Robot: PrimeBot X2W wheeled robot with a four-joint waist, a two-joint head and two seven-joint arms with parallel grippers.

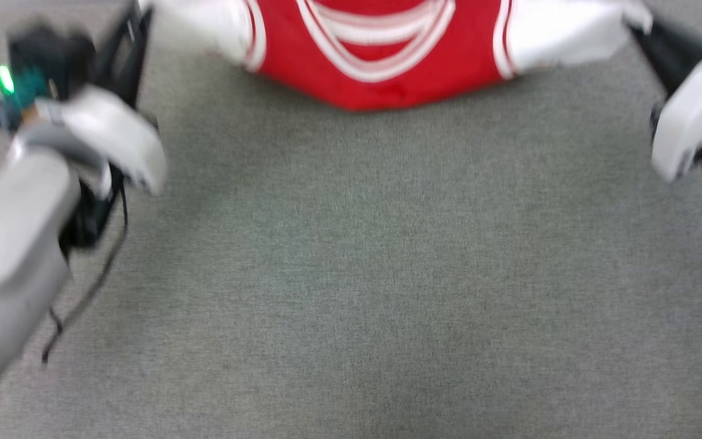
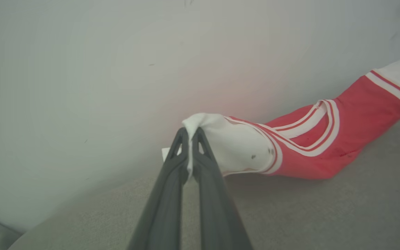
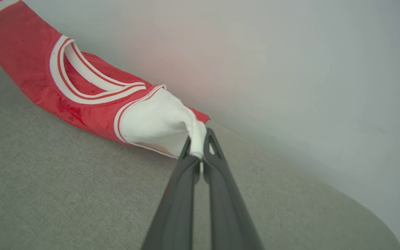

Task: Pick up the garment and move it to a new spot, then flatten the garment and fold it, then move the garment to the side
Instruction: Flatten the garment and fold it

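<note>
The garment (image 1: 381, 67) is a red jersey with white sleeves and striped collar trim. It hangs stretched between both grippers at the far edge of the grey surface (image 1: 351, 274). My left gripper (image 2: 188, 133) is shut on a bunched white sleeve (image 2: 234, 146), and it sits at the upper left in the head view (image 1: 142, 12). My right gripper (image 3: 197, 137) is shut on the other white sleeve (image 3: 158, 125), at the upper right in the head view (image 1: 637, 27). The red middle (image 2: 325, 152) sags down to the surface; whether it touches I cannot tell. Most of the body is out of view.
A pale wall (image 2: 116, 69) rises right behind the garment. My pale left forearm (image 1: 3, 231) fills the lower left, with a black cable (image 1: 83, 292) hanging beside it. The white right wrist housing (image 1: 692, 116) is at the right edge. Grey surface stretches toward me.
</note>
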